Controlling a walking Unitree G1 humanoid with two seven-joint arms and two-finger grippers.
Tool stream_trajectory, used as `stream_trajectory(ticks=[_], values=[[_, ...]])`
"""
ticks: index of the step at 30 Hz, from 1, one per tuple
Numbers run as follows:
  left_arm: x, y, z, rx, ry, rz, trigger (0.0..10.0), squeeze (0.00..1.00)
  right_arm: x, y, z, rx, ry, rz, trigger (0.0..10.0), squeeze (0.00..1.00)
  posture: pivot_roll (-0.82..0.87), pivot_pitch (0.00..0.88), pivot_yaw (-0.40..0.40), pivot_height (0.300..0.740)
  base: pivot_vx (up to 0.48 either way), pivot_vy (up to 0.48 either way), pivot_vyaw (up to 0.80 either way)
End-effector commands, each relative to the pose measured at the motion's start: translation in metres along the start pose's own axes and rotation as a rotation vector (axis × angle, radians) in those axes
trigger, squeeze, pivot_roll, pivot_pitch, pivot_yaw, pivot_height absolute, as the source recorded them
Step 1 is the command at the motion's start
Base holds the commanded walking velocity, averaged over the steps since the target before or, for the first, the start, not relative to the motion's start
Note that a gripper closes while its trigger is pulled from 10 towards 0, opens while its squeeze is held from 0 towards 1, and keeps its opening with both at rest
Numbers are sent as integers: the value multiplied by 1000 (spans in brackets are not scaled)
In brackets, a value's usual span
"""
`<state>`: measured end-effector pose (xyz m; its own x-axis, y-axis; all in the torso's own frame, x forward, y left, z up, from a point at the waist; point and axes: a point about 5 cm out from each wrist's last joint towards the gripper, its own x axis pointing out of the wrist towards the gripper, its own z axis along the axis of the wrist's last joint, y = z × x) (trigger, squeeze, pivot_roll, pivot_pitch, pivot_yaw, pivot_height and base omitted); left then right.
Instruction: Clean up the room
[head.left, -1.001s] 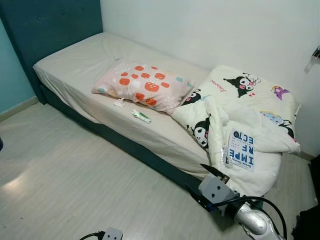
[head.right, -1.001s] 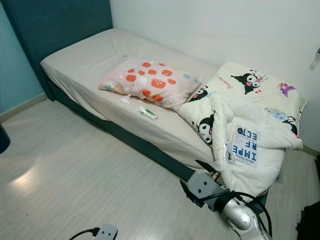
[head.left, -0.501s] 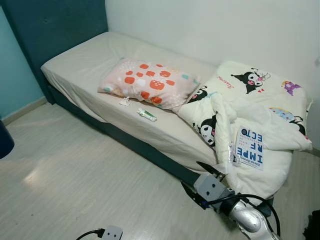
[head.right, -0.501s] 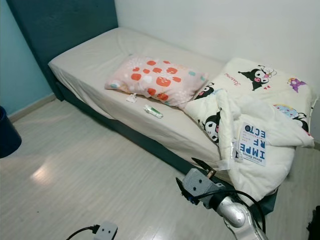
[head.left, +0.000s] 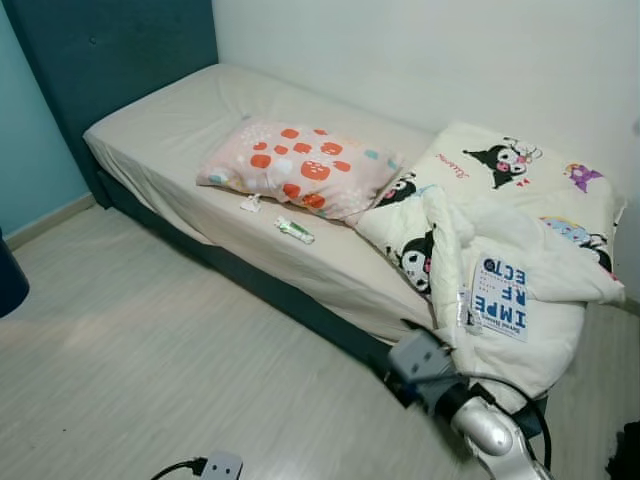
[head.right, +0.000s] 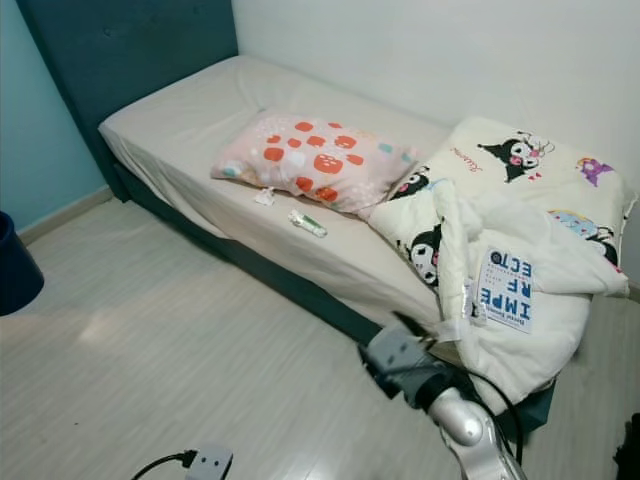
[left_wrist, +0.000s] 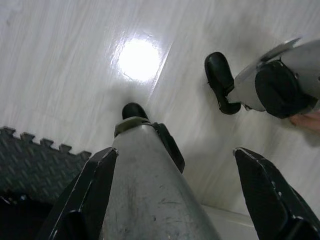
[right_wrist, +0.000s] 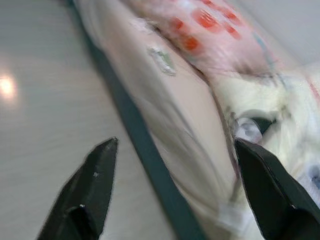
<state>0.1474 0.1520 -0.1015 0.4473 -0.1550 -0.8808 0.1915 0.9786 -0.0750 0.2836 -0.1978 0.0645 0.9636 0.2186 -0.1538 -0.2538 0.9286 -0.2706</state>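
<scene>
A small green-and-white tube (head.left: 294, 231) lies flat on the bed (head.left: 180, 140) near its front edge, its long axis slanting along the mattress, just before the spotted pillow (head.left: 296, 167) and beside a crumpled white scrap (head.left: 250, 203). A rumpled cartoon-print quilt (head.left: 500, 250) carries a blue-and-white book (head.left: 499, 300). The right gripper (right_wrist: 172, 187) hangs over the bed's edge with fingers spread and empty; the left gripper (left_wrist: 175, 192), also spread, points at the floor (head.left: 150, 370).

I see home bedroom: single bed (head.left: 200, 160) against white wall, spotted pillow (head.left: 298, 167), cartoon-print duvet (head.left: 500, 250), pale wood-look floor (head.left: 150, 370).
</scene>
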Motion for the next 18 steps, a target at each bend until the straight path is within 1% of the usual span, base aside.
stream_trajectory(ticks=[1,2,3,4,5,6,7,8,9,11,12,13,14,15,16,17,18], values=[[-4,5,-23,-52,69,28,10000,0,0,-14,-22,176,118,-121,10000,0,-206,75,-75,740,0,0,0],[-4,5,-23,-52,69,28,10000,0,0,-14,-22,176,118,-121,10000,0,-206,75,-75,740,0,0,0],[-5,6,-24,-75,59,44,10000,0,4,-15,-33,200,200,-160,10000,0,-195,73,-79,740,0,0,0],[-5,6,-24,-75,59,44,10000,0,4,-15,-33,200,200,-160,10000,0,-195,73,-79,740,0,0,0],[-5,8,-24,-100,44,64,10000,0,6,-4,-45,260,273,-134,10000,0,-176,72,-85,740,0,0,0],[-6,10,-25,-146,12,98,10000,0,6,23,-62,349,369,-40,10000,0,-139,83,-97,740,0,0,0],[-6,10,-25,-146,12,98,10000,0,6,23,-62,349,369,-40,10000,0,-139,83,-97,740,0,0,0],[-6,11,-24,-180,-5,114,10000,0,4,33,-71,353,424,-22,10000,0,-129,83,-103,740,0,0,0],[-7,11,-24,-202,-14,123,10000,0,2,38,-76,342,460,-21,10000,0,-129,83,-103,740,0,0,0],[-7,11,-25,-214,-19,129,10000,0,0,40,-79,331,481,-24,10000,0,-120,85,-107,740,0,0,0],[-7,12,-23,-258,-44,138,10000,0,-5,37,-88,267,547,-50,10000,0,-111,99,-117,740,0,0,0],[-7,12,-23,-258,-44,138,10000,0,-5,37,-88,267,547,-50,10000,0,-111,99,-117,740,0,0,0],[-7,11,-22,-298,-63,132,10000,0,-11,34,-95,254,596,-82,10000,0,-113,99,-117,740,0,0,0],[-7,12,-21,-320,-74,131,10000,0,-16,32,-100,251,637,-108,10000,0,-110,99,-119,740,0,0,0],[-7,12,-21,-355,-76,134,10000,0,-19,31,-105,263,667,-138,10000,0,-103,101,-121,740,0,0,0],[-7,12,-22,-373,-74,135,10000,0,-20,31,-106,280,678,-154,10000,0,-102,102,-121,740,0,0,0],[-7,12,-22,-373,-74,135,10000,0,-20,31,-106,280,678,-154,10000,0,-102,102,-121,740,0,0,0]])
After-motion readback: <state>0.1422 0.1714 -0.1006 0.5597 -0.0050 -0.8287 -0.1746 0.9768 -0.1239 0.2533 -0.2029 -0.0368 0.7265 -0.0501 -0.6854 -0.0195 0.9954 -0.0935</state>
